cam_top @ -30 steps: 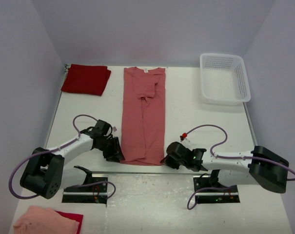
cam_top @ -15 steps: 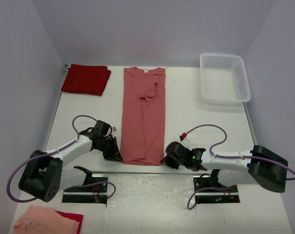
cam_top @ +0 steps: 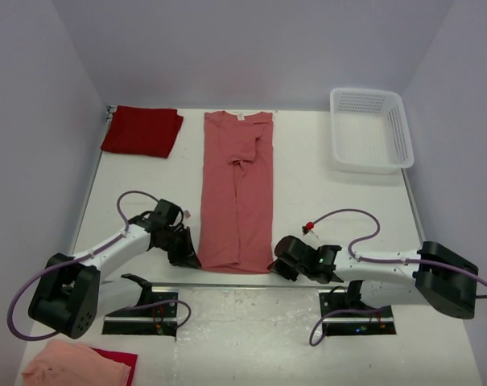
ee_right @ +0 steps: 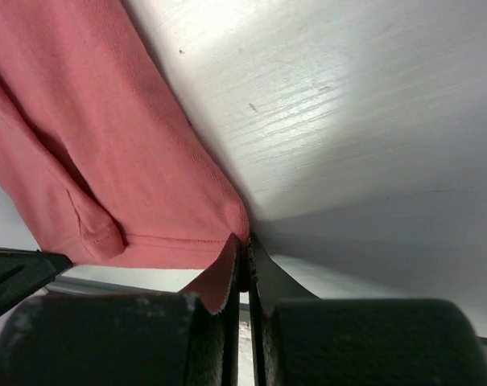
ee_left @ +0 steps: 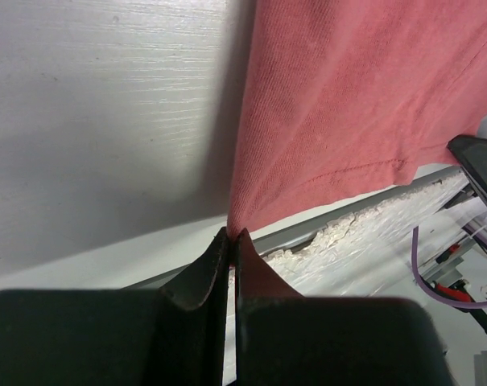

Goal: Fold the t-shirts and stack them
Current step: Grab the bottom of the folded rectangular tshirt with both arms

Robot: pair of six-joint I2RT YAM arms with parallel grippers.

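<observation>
While the salmon shirt (cam_top: 237, 193) lies lengthwise mid-frame on the desk (cam_top: 323, 201) from above, the crimson shirt (cam_top: 142, 131) sits folded at upper left. In the left wrist view, the left claw (ee_left: 233, 235) is clamped on a hem corner, low in frame. In the right wrist view, the right claw (ee_right: 245, 240) pinches the other corner. Both should lift together, carrying the hem evenly, taut, towards the collar.

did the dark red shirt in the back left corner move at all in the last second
No. The crimson t-shirt lies folded at the far left corner of the table, with its edges in the same place against that corner as before.
</observation>
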